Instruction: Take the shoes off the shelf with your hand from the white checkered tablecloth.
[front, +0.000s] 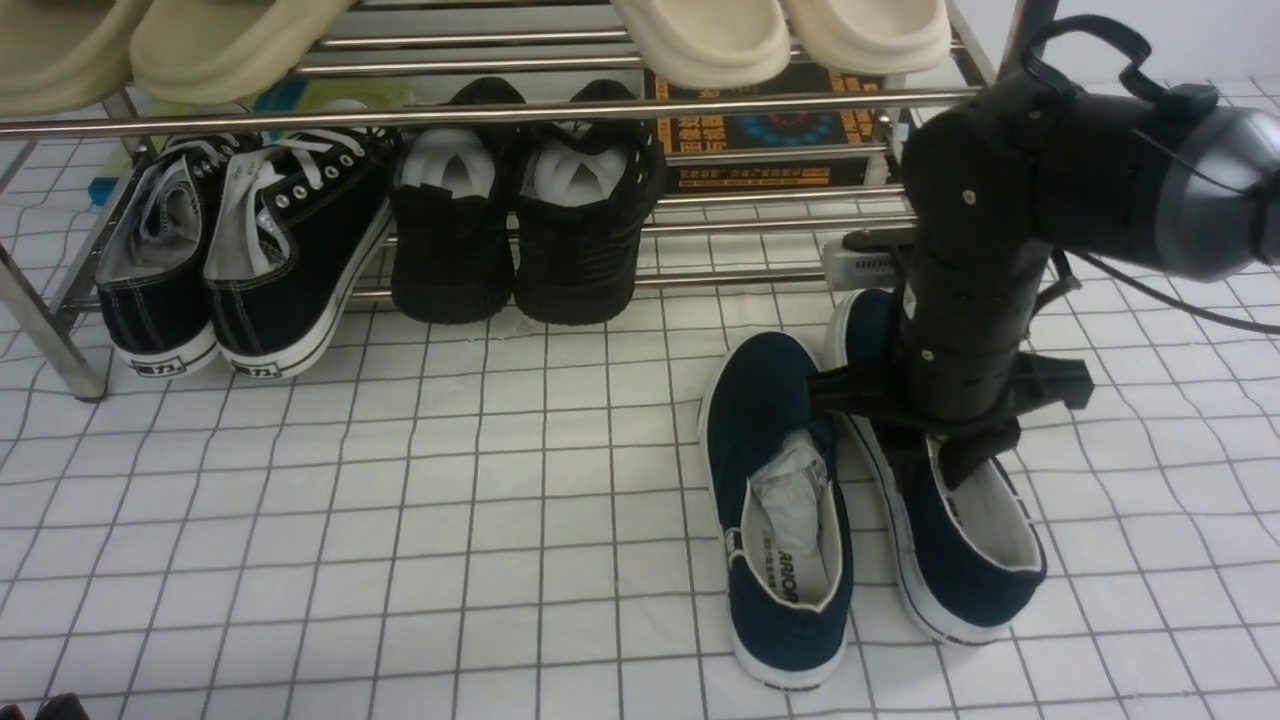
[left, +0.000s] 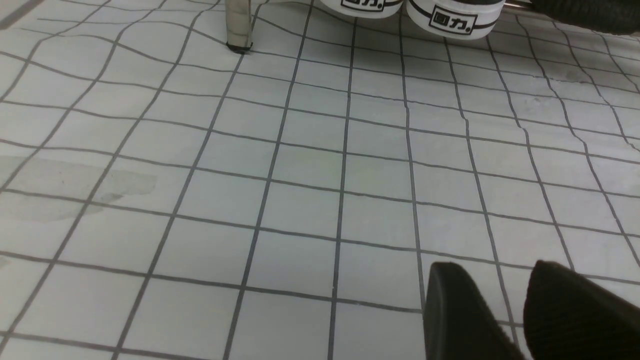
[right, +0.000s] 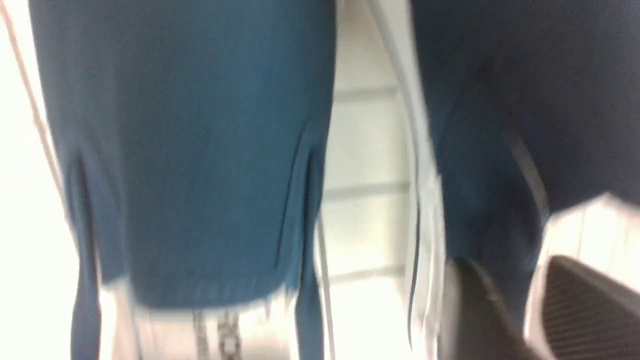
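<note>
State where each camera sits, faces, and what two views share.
Front view: between the arms, looking forward and down at shelf, tablecloth, navy shoes; right arm shows.
Left wrist view: low over the tablecloth, facing the shelf's leg and black sneakers; left gripper fingertips show.
Right wrist view: blurred, close above the navy shoes; right gripper fingers are open around one shoe's wall.
Front and right wrist views share the navy shoes.

Front camera looks down at the shelf (front: 500, 112) across the white checkered tablecloth (front: 400, 520); left wrist camera skims that cloth toward its leg (left: 238, 25); right wrist camera hangs close over the shoes (right: 190, 150) before it.
</note>
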